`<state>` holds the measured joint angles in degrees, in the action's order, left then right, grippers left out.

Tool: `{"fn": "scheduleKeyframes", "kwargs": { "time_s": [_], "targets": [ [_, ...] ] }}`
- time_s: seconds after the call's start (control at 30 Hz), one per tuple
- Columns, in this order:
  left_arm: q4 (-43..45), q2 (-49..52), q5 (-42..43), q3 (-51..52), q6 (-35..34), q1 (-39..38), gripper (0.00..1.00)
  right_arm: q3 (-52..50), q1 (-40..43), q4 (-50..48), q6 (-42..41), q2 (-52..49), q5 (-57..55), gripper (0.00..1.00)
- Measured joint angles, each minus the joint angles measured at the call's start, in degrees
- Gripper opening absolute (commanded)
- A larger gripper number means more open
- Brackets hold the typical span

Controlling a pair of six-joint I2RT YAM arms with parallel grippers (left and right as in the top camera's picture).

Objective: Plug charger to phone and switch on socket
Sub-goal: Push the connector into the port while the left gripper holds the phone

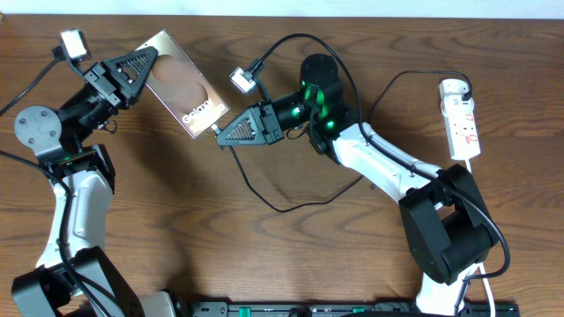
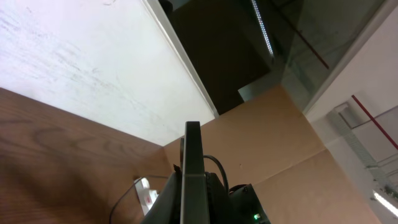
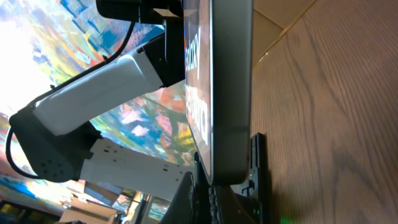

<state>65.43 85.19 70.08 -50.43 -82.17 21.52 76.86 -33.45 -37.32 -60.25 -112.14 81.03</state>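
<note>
My left gripper (image 1: 145, 63) is shut on the upper end of the phone (image 1: 181, 84) and holds it tilted above the table, its bronze face with "Galaxy" lettering upward. The left wrist view shows the phone (image 2: 193, 168) edge-on between the fingers (image 2: 166, 206). My right gripper (image 1: 220, 134) is shut on the charger's connector tip right at the phone's lower end (image 3: 230, 93); whether the tip is in the port is hidden. The black charger cable (image 1: 282, 208) loops across the table to a white plug on the socket (image 1: 463, 128) at the far right.
The socket's white cord runs down past the right arm's base (image 1: 445, 233). The left arm's white link (image 3: 93, 81) shows behind the phone in the right wrist view. The socket (image 2: 147, 193) shows small beyond the phone. The wooden table (image 1: 291, 264) stretches between the arms.
</note>
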Motion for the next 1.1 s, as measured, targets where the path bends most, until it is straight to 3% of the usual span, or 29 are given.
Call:
{"fn": "scheduleKeyframes", "kwargs": {
  "time_s": [1.1],
  "targets": [
    [0.0,0.0,-0.2,0.0,1.5,-0.2,0.07,0.0,0.6,0.0,-1.0,0.0,-3.3,0.01]
  ]
}}
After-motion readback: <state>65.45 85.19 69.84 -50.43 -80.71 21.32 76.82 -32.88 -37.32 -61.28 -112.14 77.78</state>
